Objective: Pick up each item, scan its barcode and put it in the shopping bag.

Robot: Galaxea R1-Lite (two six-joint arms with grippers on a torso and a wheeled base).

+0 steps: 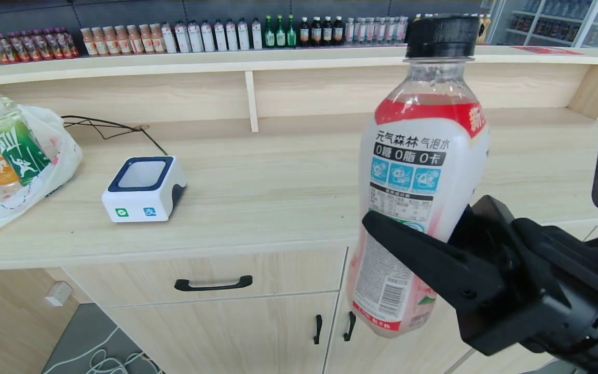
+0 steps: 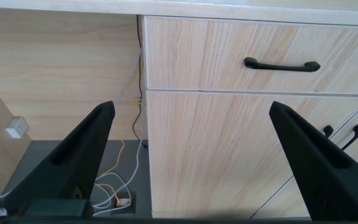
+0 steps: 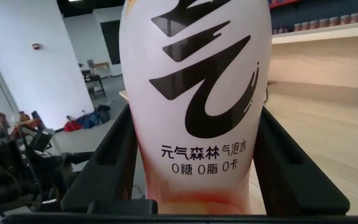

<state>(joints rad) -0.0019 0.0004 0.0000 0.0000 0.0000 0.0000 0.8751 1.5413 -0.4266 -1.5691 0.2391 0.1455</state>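
- A pink-labelled drink bottle [image 1: 423,176] is held upright in the air, in front of the counter's [image 1: 288,187] edge and well to the right of the scanner [image 1: 143,189].
- The bottle is pinched at its lower half by the right gripper [image 1: 413,228]. One finger is laid across the label and the other is hidden behind it. The hold appears to be set low so that most of the label is left uncovered.
- In the right wrist view the fingers [image 3: 107,158] are seen pressed against both sides of the bottle, with no gap.
- A barcode [image 1: 390,298] is printed near the bottle's base, below the grip. It is turned toward the robot, not toward the scanner's window.
- The scanner is set flat on the counter with its window facing up, so the barcode would probably have to be tilted down over it.
- The shopping bag [image 1: 55,156] is laid open at the counter's left end, beyond the scanner. A green-and-orange bottle [image 1: 3,145] is already lodged in it.
- The left gripper [image 2: 191,162] is spread wide and empty, held low before the drawer front [image 2: 197,56], apparently kept clear of the work.
- The scanning step is judged to be in hand, with bagging not yet done.
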